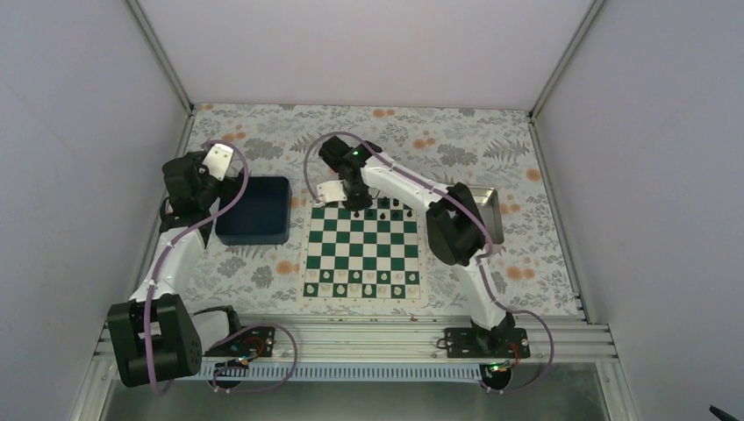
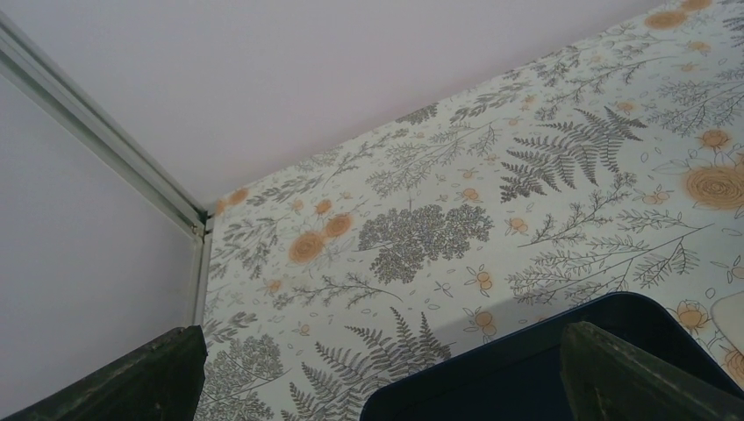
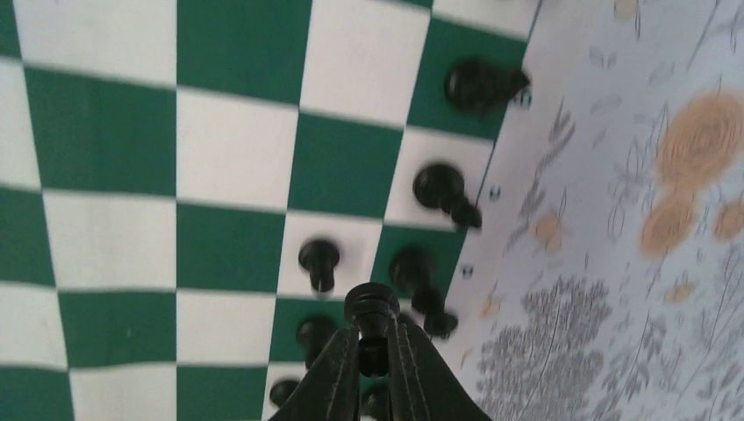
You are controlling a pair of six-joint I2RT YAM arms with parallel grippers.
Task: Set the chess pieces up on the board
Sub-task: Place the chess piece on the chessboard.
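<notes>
Currently my right gripper [image 3: 373,353] pinches a black chess piece [image 3: 371,307] above the board [image 3: 228,158] near its far edge; my left gripper [image 2: 377,377] gapes empty by the blue bin [image 2: 491,386].

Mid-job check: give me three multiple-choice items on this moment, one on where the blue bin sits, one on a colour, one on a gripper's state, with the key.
1. From the top camera, the dark blue bin lies:
A) left of the board
B) right of the board
C) on the board

2. The chess piece in the right gripper is:
A) white
B) black
C) red

3. The left gripper is:
A) shut on a pawn
B) shut on the bin's rim
C) open and empty

Key:
1 A: the bin sits off the board's left edge.
2 B: the right wrist view shows a black piece pinched between the fingers.
3 C: the left wrist view shows its fingers wide apart with nothing between them.
</notes>
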